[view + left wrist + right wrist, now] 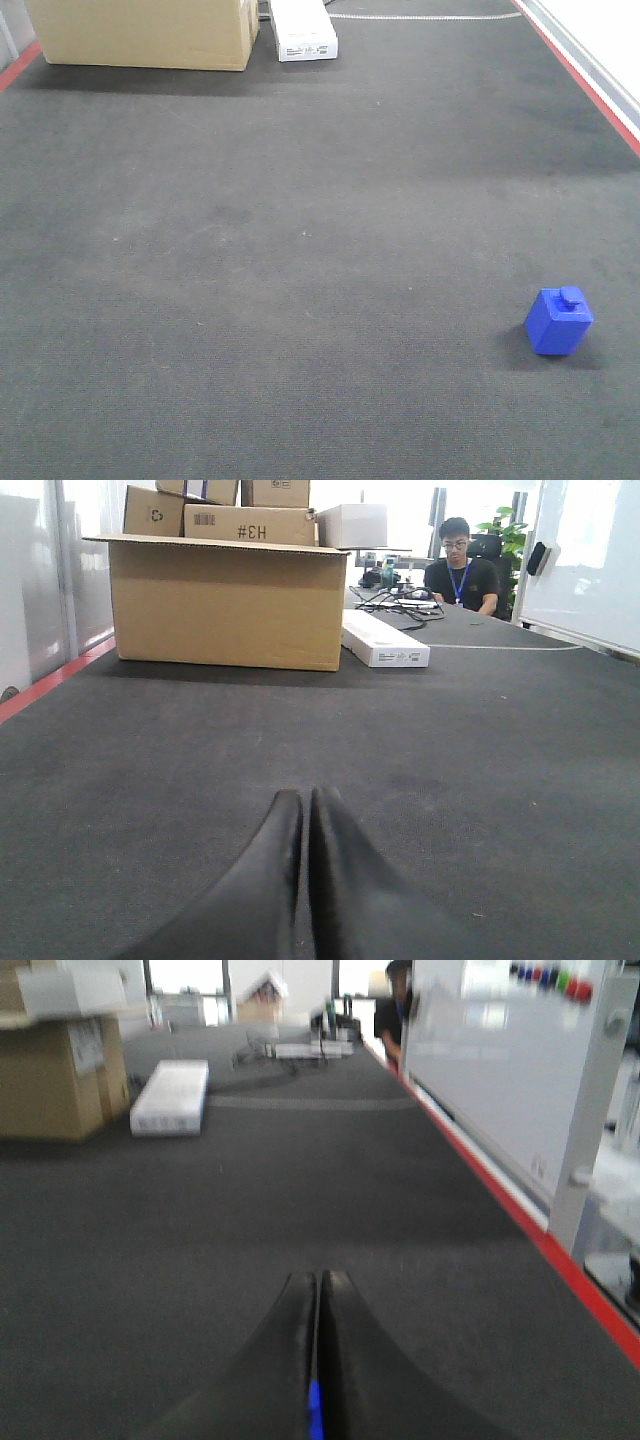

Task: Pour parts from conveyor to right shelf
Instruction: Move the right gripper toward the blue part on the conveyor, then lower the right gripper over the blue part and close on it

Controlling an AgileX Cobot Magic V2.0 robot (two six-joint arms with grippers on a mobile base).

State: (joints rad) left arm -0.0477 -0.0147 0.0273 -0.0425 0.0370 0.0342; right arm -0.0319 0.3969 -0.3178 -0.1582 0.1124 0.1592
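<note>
Across the exterior front-facing view neither pincer shows, so the blue block (558,320) cannot be placed against either one here. It sits alone on the conveyor (300,250), knob up, nearer the right red edge strip (585,80) than the left. Nothing touches it, which leaves it free for a grasp. A cardboard box (140,35) and a white carton (303,30) stand at the far end, well apart from it.

From the left wrist-mounted view, the left pincer (305,800) has its 2 fingers pressed together with nothing between them, high over bare belt. The box stands far ahead and to the left of its tips, the carton far ahead and slightly right. No block lies in front, so this arm probably waits while the other side works.

From the right wrist-mounted view, which is blurred, the right pincer (318,1282) is also pressed together. A thin blue sliver shows low in the seam behind its tips; I cannot tell whether that is the block. The red strip runs to its right. It likely needs to spread before any grasp. No view shows the right shelf
</note>
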